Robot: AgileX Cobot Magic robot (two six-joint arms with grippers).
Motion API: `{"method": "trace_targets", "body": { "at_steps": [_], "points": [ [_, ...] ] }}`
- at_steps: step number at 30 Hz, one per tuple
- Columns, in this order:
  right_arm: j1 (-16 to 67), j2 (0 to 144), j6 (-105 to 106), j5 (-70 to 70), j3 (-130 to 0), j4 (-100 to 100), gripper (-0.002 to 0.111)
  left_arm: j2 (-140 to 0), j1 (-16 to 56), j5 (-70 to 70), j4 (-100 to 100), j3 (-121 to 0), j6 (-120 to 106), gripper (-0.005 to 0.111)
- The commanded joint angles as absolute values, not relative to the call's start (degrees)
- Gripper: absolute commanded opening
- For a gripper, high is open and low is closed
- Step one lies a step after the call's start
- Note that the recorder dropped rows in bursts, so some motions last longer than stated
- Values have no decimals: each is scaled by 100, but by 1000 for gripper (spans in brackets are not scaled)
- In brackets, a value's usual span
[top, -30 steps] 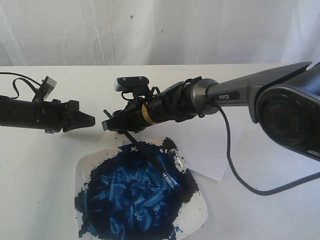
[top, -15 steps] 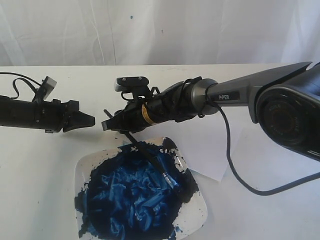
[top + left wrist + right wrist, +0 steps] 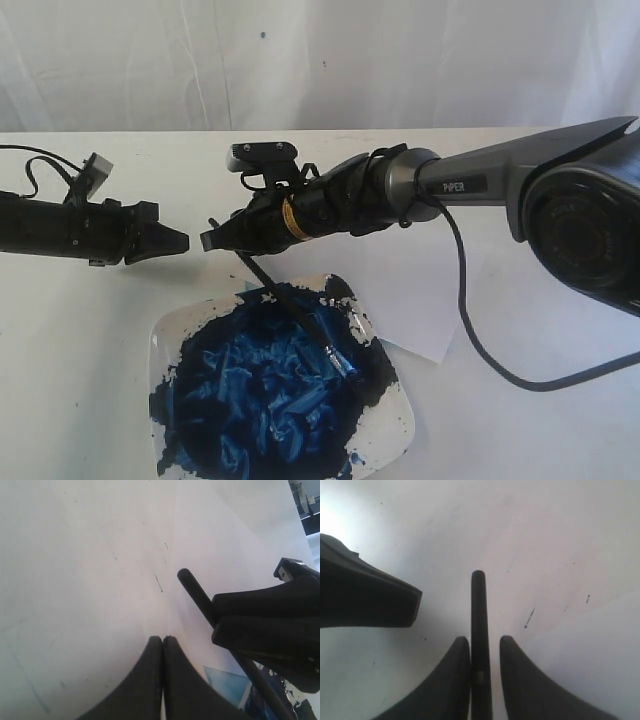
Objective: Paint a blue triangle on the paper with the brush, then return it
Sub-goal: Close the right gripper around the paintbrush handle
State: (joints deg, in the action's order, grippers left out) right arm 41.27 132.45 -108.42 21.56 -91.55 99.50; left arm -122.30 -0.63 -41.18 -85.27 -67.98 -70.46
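The brush (image 3: 300, 315) lies slanted, its blue bristle end resting in the paint on the white plate (image 3: 163, 338) and its black handle rising to the upper left. My right gripper (image 3: 205, 241) sits around the handle's upper part. In the right wrist view the handle (image 3: 478, 610) touches one finger, with a gap to the other. My left gripper (image 3: 185, 241) hovers just left of it, shut and empty. The paper (image 3: 430, 310) shows partly beneath the right arm. No blue triangle is visible on it.
Dark-blue paint (image 3: 270, 390) fills most of the plate. White table surface (image 3: 80, 350) surrounds it, with a white curtain behind. A black cable (image 3: 465, 330) hangs from the right arm over the paper. The two grippers' tips nearly meet.
My right gripper has risen slightly and tilted up. The brush stays in the same place with its bristles in the paint. The left arm has not moved.
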Motion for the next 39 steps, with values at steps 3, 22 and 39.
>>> {"method": "trace_targets", "body": {
  "at_steps": [3, 22, 39],
  "points": [
    [4126, 13170, -10818, 2230, -9194, 9995, 20, -12242, -58, -4199, -8609, -6812, -7075, 0],
    [4126, 13170, -10819, 2417, -9194, 9995, 34, -12242, -58, -4199, -8609, -6812, -7085, 0],
    [4126, 13306, -10819, 2469, -9194, 9995, 32, -12242, -58, -4189, -8609, -6812, -7084, 0]
  ]
}}
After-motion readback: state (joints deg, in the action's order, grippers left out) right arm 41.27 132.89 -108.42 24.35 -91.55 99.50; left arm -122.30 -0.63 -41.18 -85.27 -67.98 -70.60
